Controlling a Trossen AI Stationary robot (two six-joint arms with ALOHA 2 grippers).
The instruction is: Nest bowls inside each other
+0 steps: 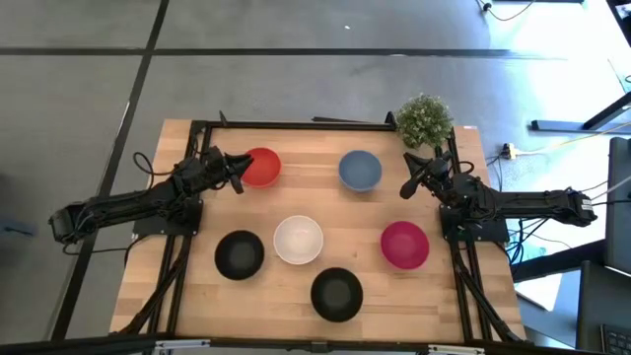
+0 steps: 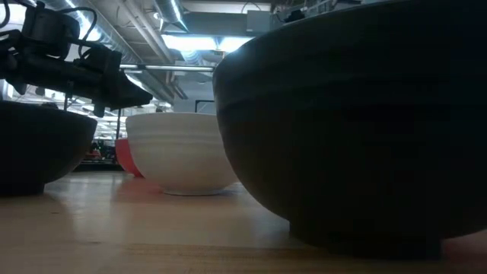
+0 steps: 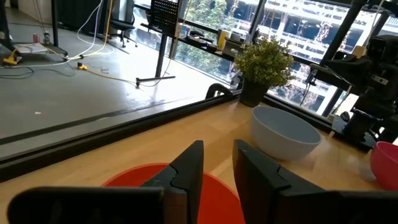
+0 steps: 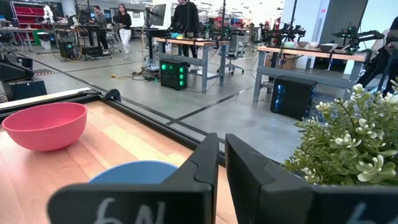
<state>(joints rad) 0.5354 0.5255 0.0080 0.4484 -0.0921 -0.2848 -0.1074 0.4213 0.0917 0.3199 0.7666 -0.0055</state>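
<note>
Six bowls stand apart on the wooden table, each on its base: red (image 1: 262, 166) at the far left, blue (image 1: 360, 170) at the far right, white (image 1: 298, 240) in the middle, magenta-pink (image 1: 405, 245) to the right, and two black ones (image 1: 240, 253) (image 1: 336, 293) nearer. My left gripper (image 1: 237, 172) hovers at the red bowl's (image 3: 180, 186) left rim, its fingers a narrow gap apart. My right gripper (image 1: 406, 185) hangs just right of the blue bowl (image 4: 134, 171) with its fingers shut. Neither gripper holds anything.
A small green potted plant (image 1: 424, 120) stands at the far right corner, close behind my right arm. A black metal frame (image 1: 296, 125) runs along the table's far edge. Bare wood lies between the red and blue bowls. People stand in the room beyond the table.
</note>
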